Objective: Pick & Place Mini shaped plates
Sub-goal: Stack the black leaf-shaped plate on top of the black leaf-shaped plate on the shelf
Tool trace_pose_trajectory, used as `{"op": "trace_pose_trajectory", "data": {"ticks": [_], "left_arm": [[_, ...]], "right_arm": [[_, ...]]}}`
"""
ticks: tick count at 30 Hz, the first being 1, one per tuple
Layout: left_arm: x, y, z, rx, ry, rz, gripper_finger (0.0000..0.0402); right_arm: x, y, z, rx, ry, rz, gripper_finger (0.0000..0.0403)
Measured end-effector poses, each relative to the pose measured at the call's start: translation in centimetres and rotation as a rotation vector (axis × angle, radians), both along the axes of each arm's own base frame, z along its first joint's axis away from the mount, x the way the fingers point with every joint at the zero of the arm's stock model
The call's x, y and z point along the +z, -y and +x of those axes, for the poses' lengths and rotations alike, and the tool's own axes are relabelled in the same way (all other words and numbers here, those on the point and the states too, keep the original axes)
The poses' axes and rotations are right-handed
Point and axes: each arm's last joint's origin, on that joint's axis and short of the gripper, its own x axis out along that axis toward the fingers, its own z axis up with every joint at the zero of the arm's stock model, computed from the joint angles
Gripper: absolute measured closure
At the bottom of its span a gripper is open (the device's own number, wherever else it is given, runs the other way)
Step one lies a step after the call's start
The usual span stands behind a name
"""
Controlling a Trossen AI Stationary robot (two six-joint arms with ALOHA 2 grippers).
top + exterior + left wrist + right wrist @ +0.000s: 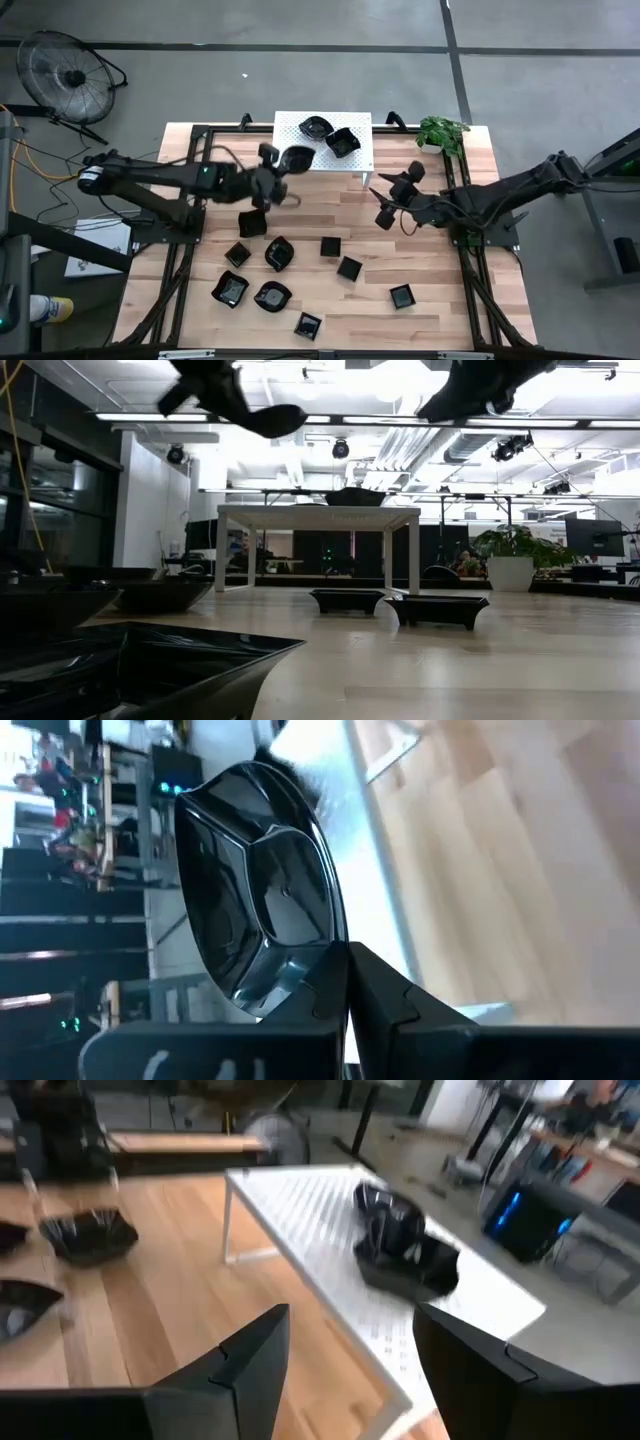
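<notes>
One wavy-edged plate (pixel 262 895) is pinched by its rim in your left pincer (pixel 272 172), held in the air just off the front left corner of the white perforated stand (pixel 296 125). It looks glossy, rigid and light, so judge it slippery and likely to chip if dropped; the thin raised rim is the only real handhold, and you have it by one edge, with the dish tipped on its side in the wrist view. Keep it level as you carry it over the stand's edge, which sits raised above the bench (pixel 440 300).

Two plates (pixel 330 134) already sit around the middle of the stand, touching or nearly so; the front left part looks bare, which seems the easiest room for a set-down.

Your right pincer (pixel 386 202) hovers spread and empty above the bench right of the stand, near a potted plant (pixel 442 130) at the bench's far right corner.

Nine or so more plates (pixel 275 252) lie scattered on the near half of the bench, most apart enough for a rim pinch from above
</notes>
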Motion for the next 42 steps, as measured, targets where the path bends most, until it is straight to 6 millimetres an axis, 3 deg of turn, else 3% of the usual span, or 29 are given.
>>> {"op": "trace_pose_trajectory", "data": {"ticks": [8, 14, 25, 29, 37, 42], "left_arm": [[0.6, -6.3, 0.1, 0.022, 0.042, -0.03, 0.0401], [1.2, -9.3, -0.4, -0.006, 0.083, -0.006, 0.0401], [-0.2, -13.4, 1.3, -0.1, 0.073, 0.015, 0.0401], [0.1, -14.6, 2.5, -0.117, 0.067, 0.0, 0.0401], [-0.4, -16.2, 5.5, -0.144, -0.076, -0.062, 0.0401], [-0.9, -17.2, 6.7, -0.068, -0.124, -0.059, 0.0401]], "right_arm": [[-0.6, 0.7, 0.4, 0.025, -0.026, 0.069, 0.0194], [-0.9, 0.8, 0.3, 0.015, -0.044, 0.085, 0.0194], [-0.9, 0.8, 0.3, 0.012, -0.037, 0.1, 0.0194], [-0.9, 0.8, 0.3, 0.011, -0.039, 0.1, 0.0194], [-1.0, 0.8, 0.2, 0.007, -0.045, 0.102, 0.0194], [-1.1, 0.8, 0.1, 0.005, -0.056, 0.105, 0.0194]]}}
